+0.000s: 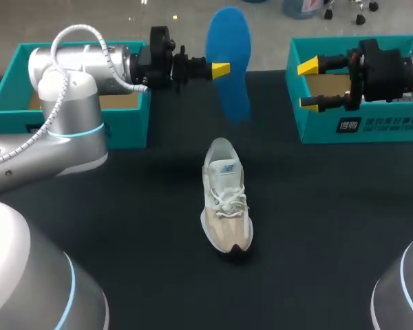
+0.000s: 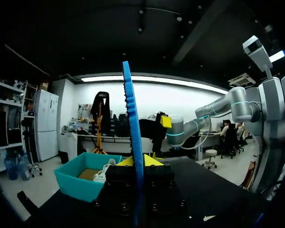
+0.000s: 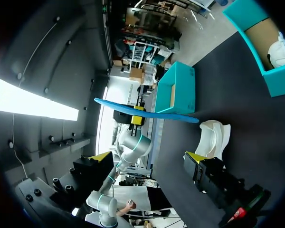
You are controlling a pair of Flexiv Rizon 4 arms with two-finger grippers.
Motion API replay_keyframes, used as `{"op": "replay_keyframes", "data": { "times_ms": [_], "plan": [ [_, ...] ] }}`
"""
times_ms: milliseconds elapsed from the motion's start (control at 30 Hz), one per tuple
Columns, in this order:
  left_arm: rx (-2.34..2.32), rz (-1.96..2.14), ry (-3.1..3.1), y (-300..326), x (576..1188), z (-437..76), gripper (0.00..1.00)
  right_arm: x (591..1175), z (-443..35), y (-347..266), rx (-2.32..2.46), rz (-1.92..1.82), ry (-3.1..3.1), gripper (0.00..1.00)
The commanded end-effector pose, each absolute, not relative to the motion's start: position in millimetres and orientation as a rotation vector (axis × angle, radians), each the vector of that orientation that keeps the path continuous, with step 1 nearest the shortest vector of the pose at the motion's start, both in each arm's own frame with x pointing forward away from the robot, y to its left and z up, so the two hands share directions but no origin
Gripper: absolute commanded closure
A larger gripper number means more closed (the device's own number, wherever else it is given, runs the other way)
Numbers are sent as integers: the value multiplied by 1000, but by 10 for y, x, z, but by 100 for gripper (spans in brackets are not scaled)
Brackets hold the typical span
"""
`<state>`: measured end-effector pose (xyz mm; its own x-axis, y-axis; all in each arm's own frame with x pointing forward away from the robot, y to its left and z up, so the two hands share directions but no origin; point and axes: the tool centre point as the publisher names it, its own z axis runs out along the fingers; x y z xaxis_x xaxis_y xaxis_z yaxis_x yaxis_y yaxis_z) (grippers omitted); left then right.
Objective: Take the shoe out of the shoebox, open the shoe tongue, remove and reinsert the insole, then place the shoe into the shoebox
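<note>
On the table [image 1: 330, 227] lies your shoe [image 1: 226, 199]; left end effector [image 1: 221, 69] pinches the insole [image 1: 230, 55] aloft for reinsertion, right end effector [image 1: 308, 85] gapes empty.

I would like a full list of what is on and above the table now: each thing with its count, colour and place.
insole: one, blue, held on edge in the air over the table's far middle
shoes: two, one white and beige, lying on the table's middle, toe toward the near edge, the other whitish, in the right shoebox
left shoebox: one, teal, far left of the table
right shoebox: one, teal, far right of the table
table: one, black
left gripper: one, yellow tips, shut on the insole
right gripper: one, yellow tips, open, in front of the right shoebox
</note>
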<state>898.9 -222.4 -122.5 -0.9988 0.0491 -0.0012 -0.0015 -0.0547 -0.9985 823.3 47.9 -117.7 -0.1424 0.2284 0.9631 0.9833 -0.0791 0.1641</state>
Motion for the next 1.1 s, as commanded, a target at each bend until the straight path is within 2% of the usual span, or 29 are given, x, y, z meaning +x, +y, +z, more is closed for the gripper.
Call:
{"op": "replay_keyframes", "data": {
  "times_ms": [33, 667, 900, 1100],
  "plan": [
    [-1279, 2357, -2615, -2202, 9076, -1194, 100, 8236, -1175, 492, -1374, -1284, -1446, 0],
    [-1283, 2386, -2655, -2197, 9096, -1207, 100, 8236, -1175, 492, -1374, -1284, -1446, 0],
    [-1738, 2476, -2682, -2201, 9190, -1269, 100, 8236, -1175, 492, -1374, -1284, -1446, 0],
    [-1915, 2570, -2531, -2227, 9188, -1235, 100, 8236, -1175, 492, -1374, -1284, -1446, 0]
  ]
}}
